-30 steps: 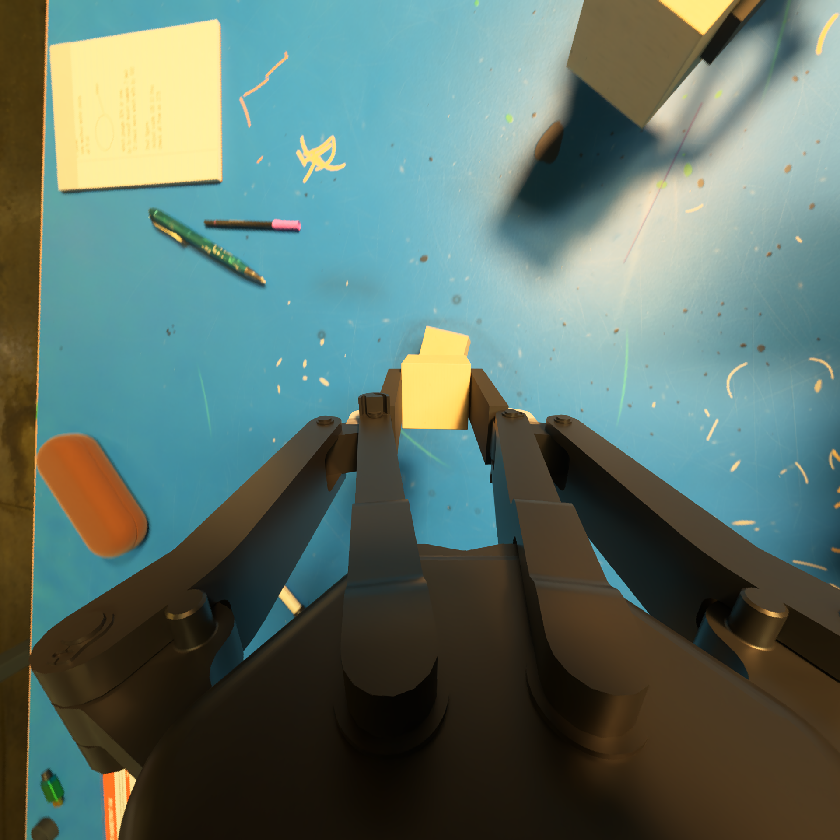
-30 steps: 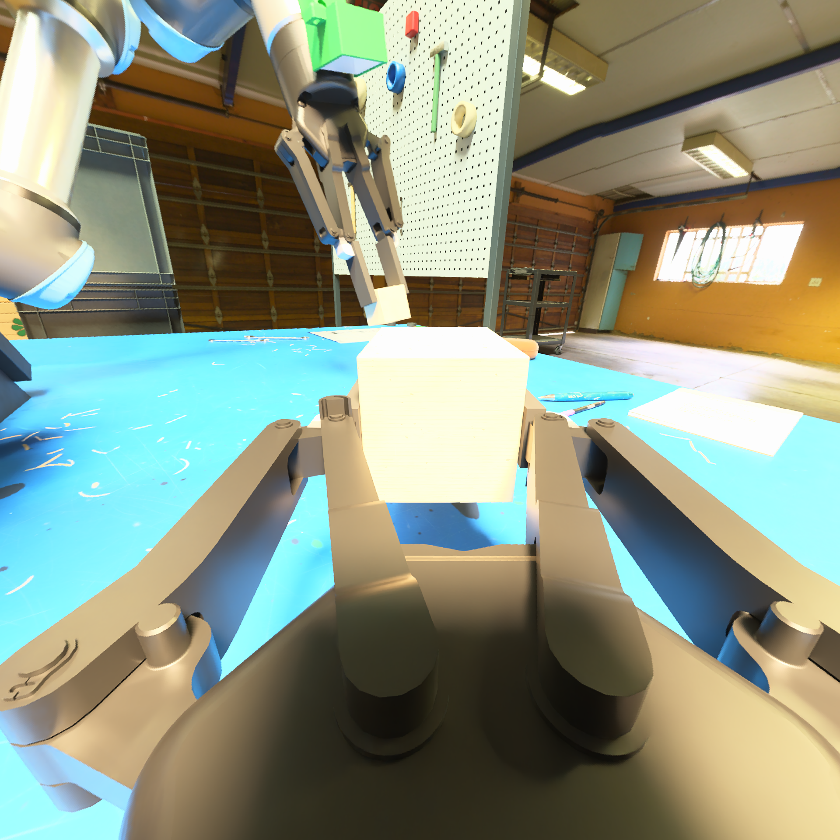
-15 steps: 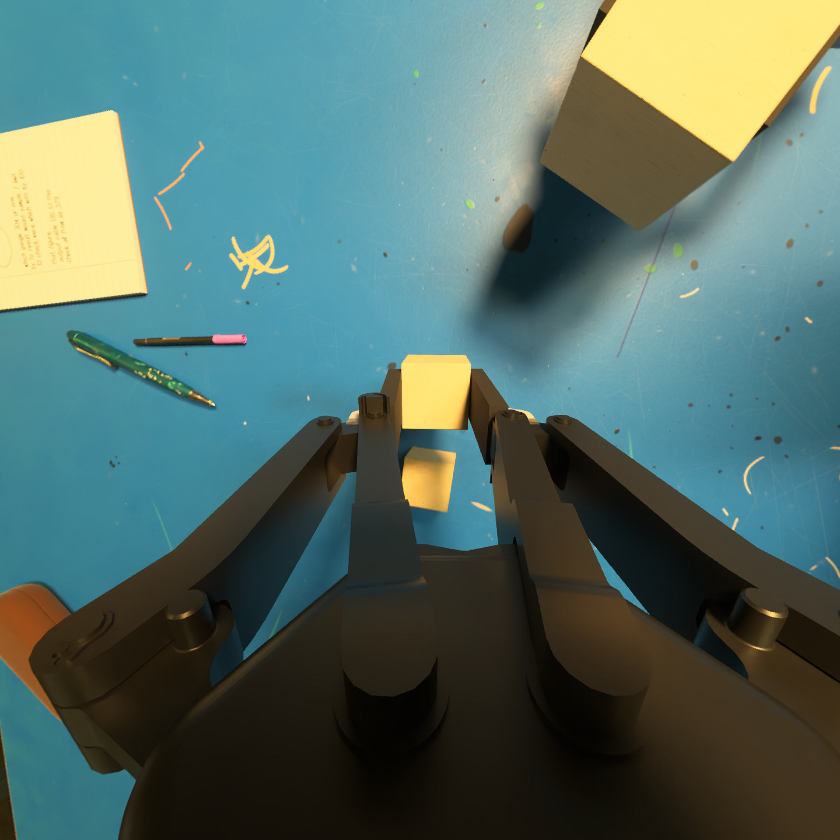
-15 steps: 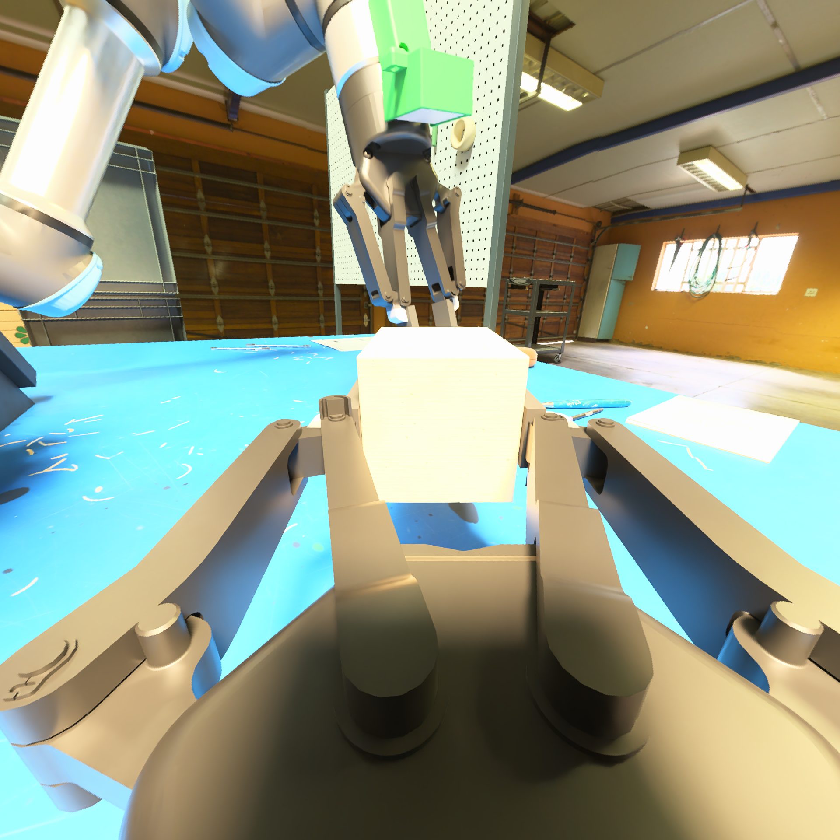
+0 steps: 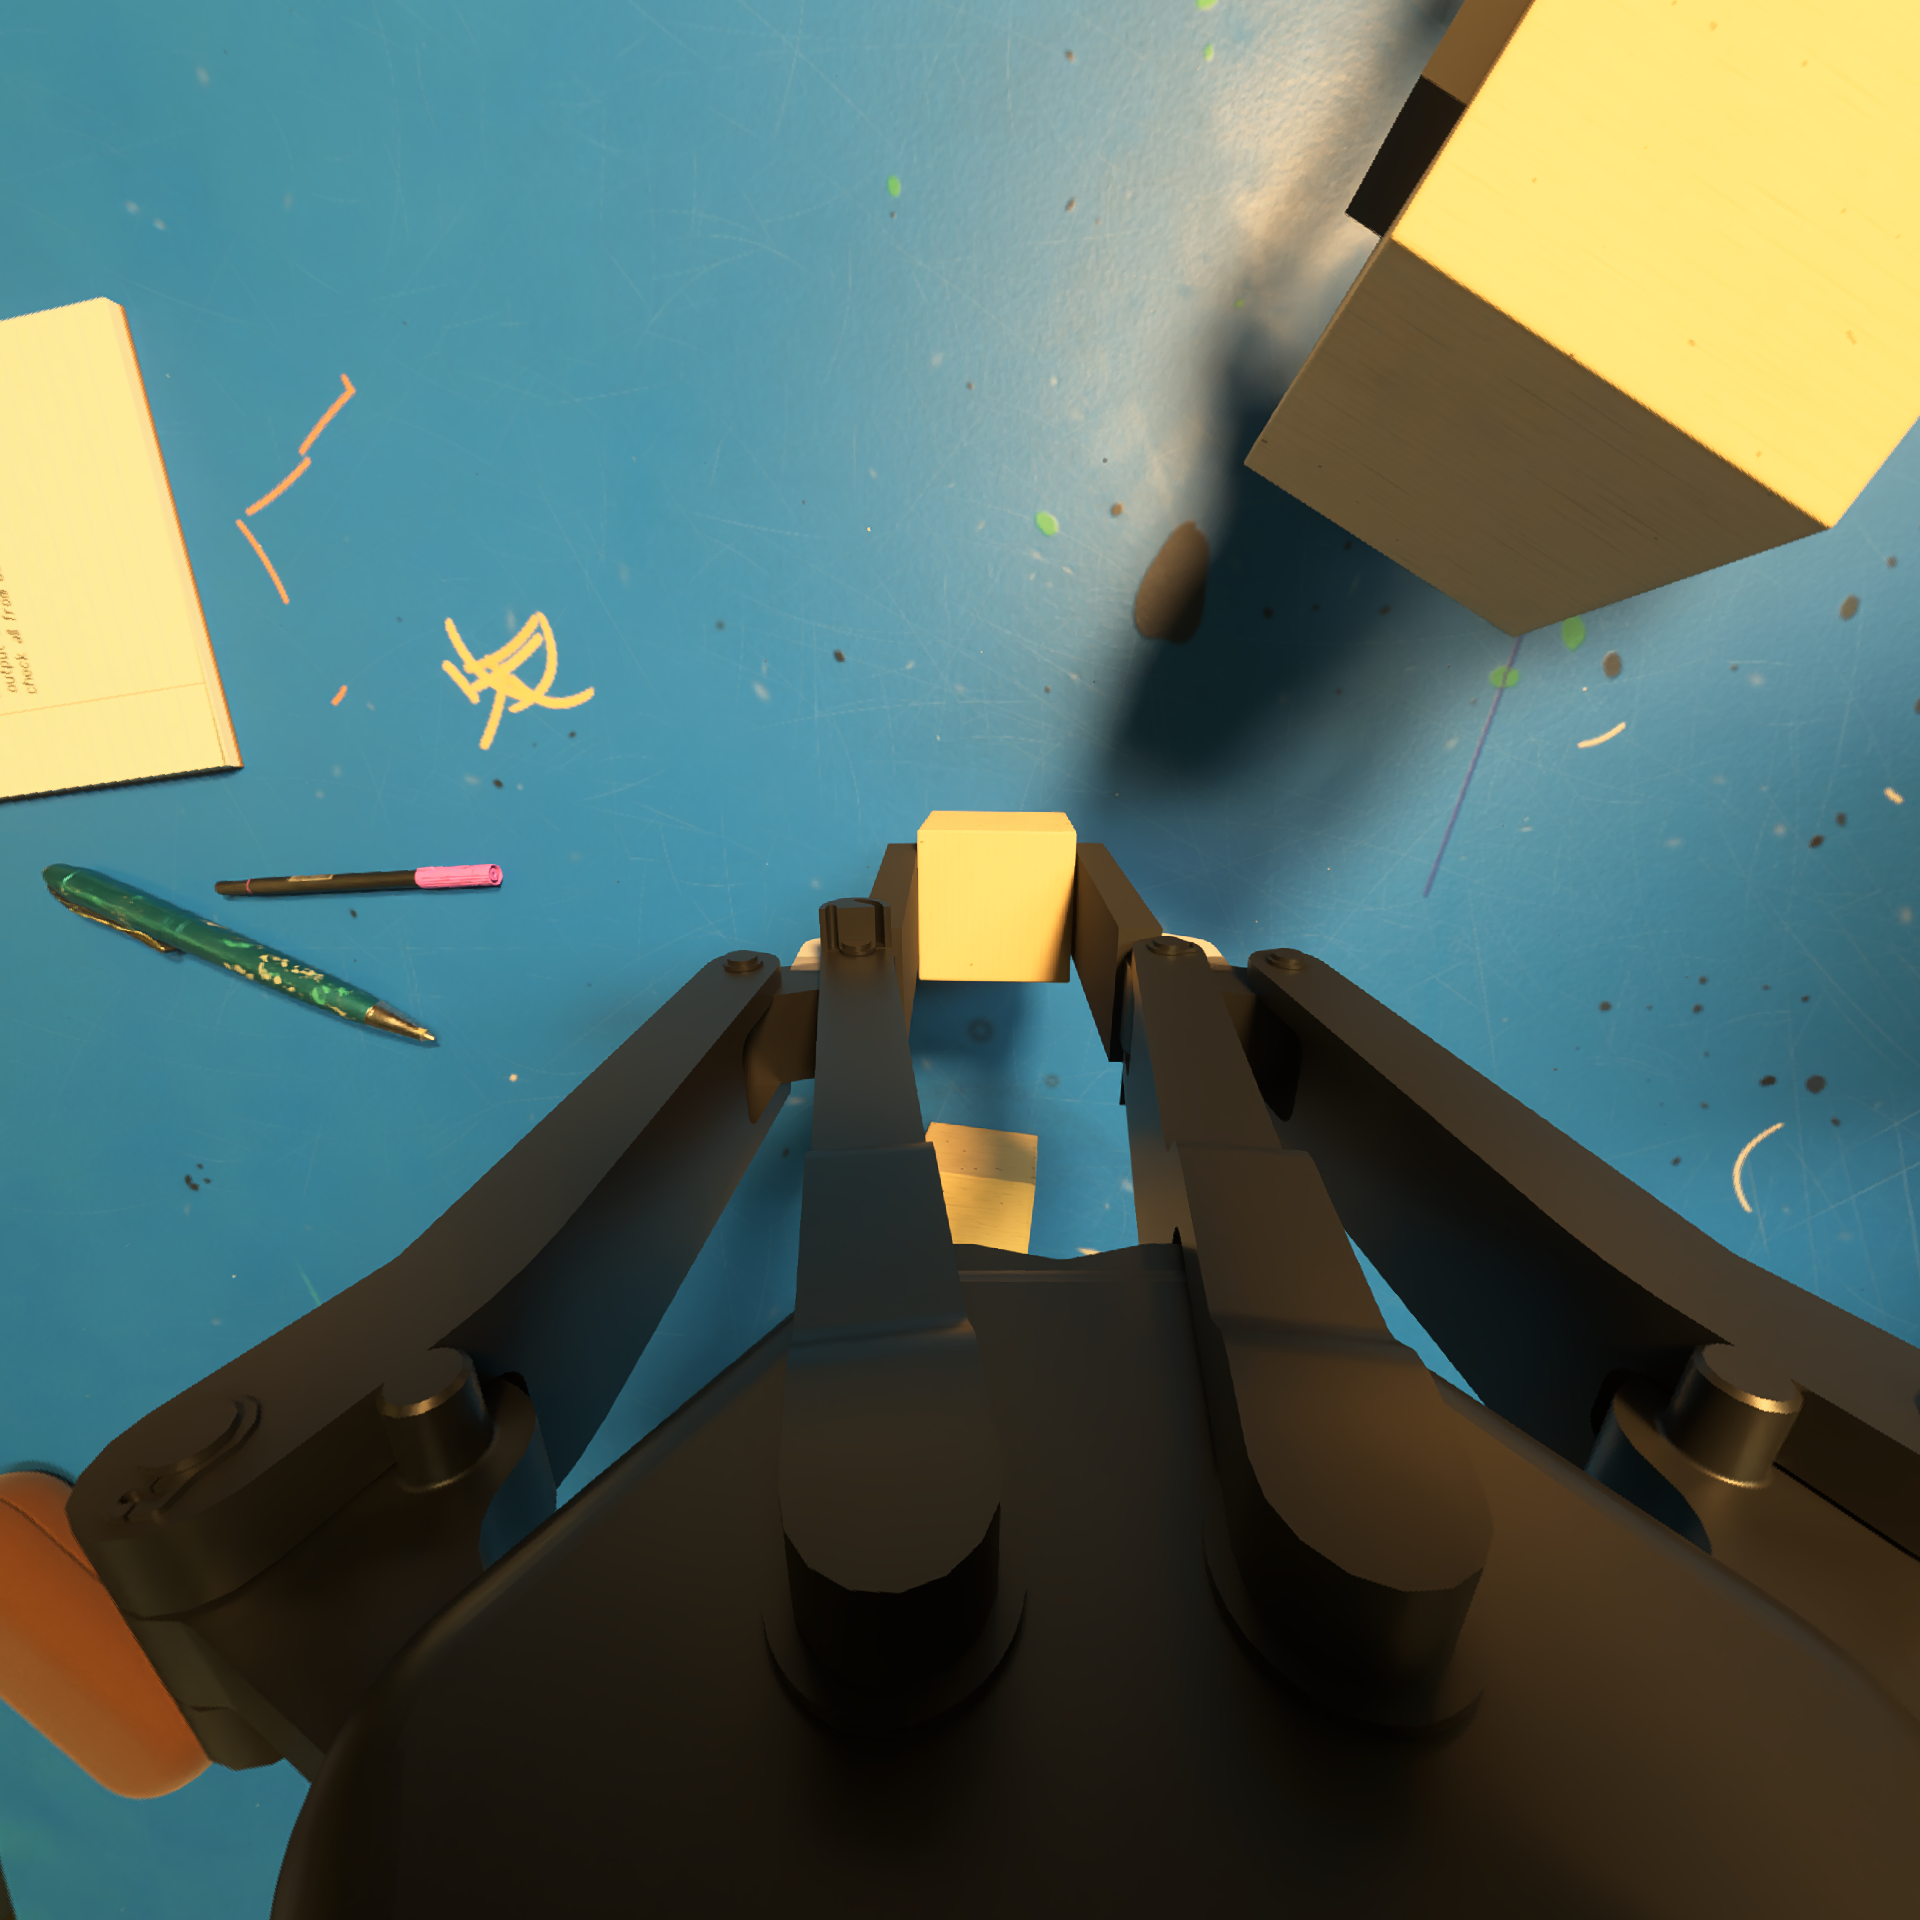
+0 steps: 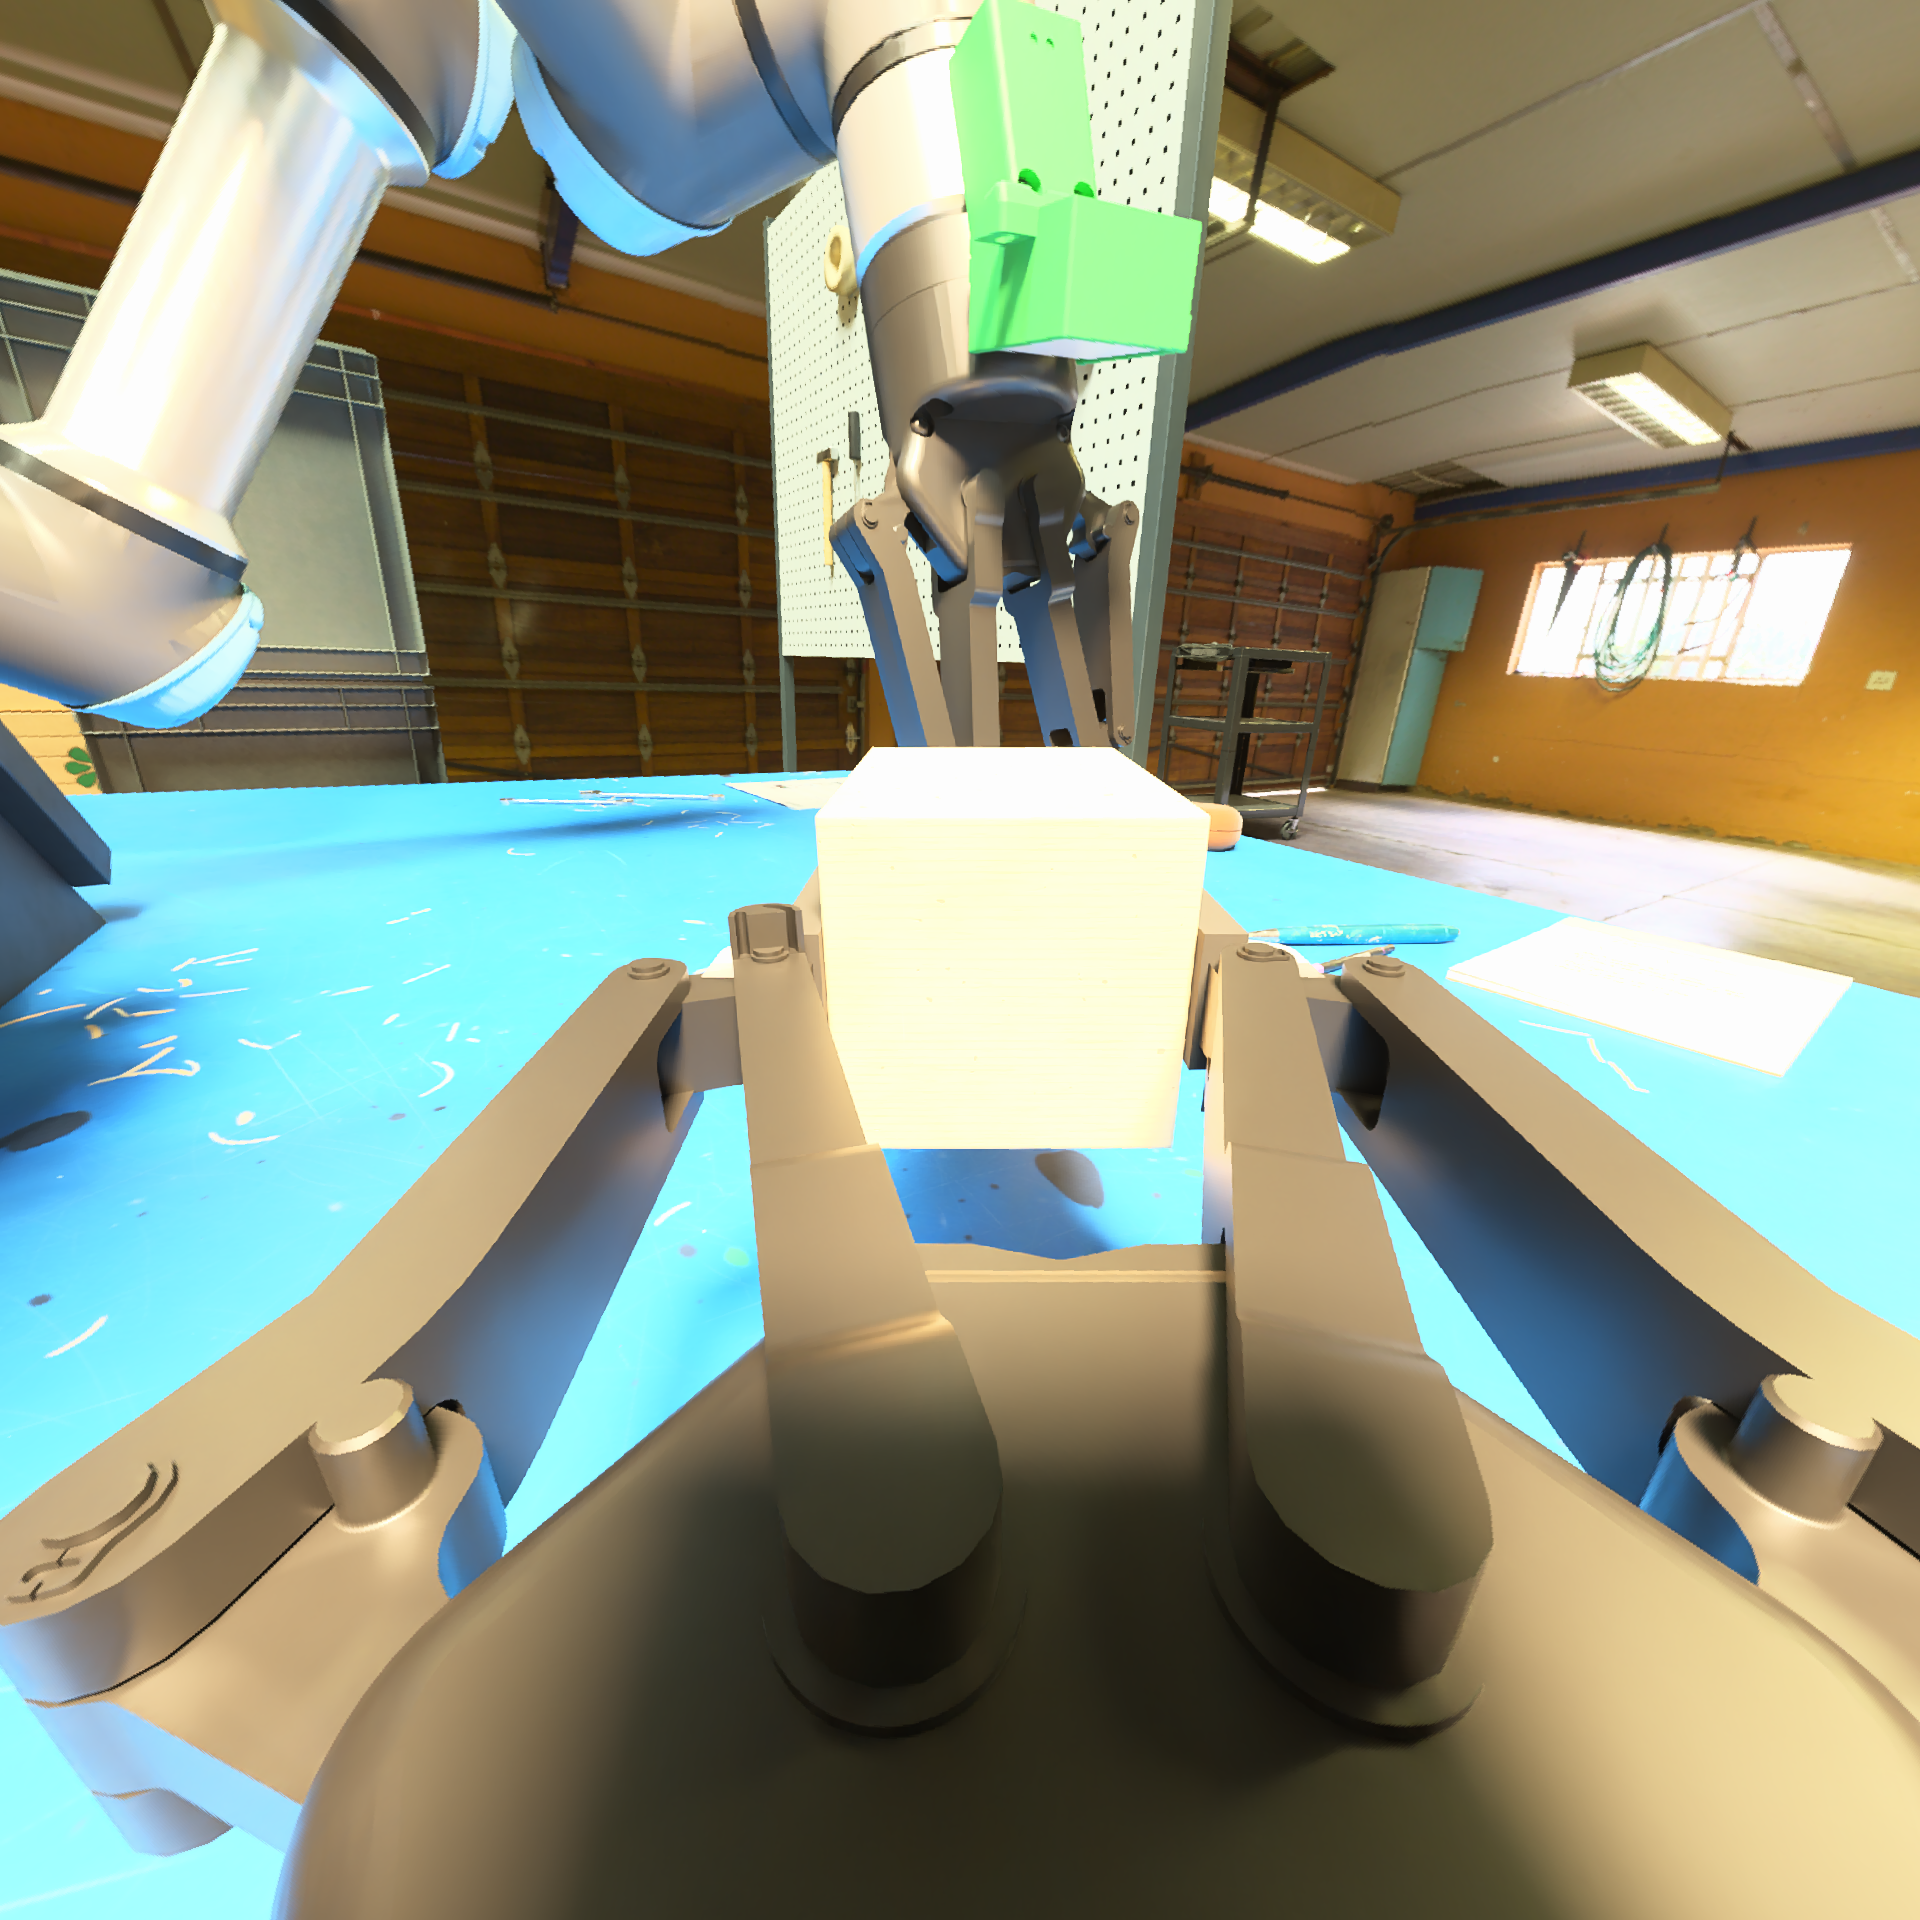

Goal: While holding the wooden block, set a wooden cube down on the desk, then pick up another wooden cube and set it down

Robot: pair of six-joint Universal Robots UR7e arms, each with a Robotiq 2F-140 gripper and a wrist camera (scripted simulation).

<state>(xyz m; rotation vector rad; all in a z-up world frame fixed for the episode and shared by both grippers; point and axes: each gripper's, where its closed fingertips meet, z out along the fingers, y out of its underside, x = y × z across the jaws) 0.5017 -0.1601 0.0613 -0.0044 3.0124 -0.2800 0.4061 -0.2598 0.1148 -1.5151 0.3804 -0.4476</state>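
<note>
Left claw (image 5: pixel 995 899): pinched onto a small wooden cube (image 5: pixel 995 896), one finger pressed to each of its two side faces; the cube is held in the air above the counter (image 5: pixel 727 364), and the claw points straight down.
Second cube (image 5: pixel 982 1184): lies on the counter below the left claw, seen through the gap between its fingers, partly hidden by the claw body.
Right claw (image 6: pixel 1008 945): clamped on the large wooden block (image 6: pixel 1008 945), fingers flat against its left and right sides; the block hangs clear of the counter, casting a shadow beneath it.
Block from above (image 5: pixel 1621 291): in the left wrist view it fills the upper right corner, well apart from the held cube.
Left arm from the right wrist view: its claw (image 6: pixel 992 623) hangs just behind the block, fingertips hidden by the block's top edge.
Counter: blue, speckled and scribbled with paint marks.
Left of the left claw: a green pen (image 5: pixel 234 951), a thin black marker with a pink cap (image 5: pixel 358 881), a notepad (image 5: pixel 94 551) at the edge.
Lower left corner: an orange rounded case (image 5: pixel 62 1662), partly behind the claw.
</note>
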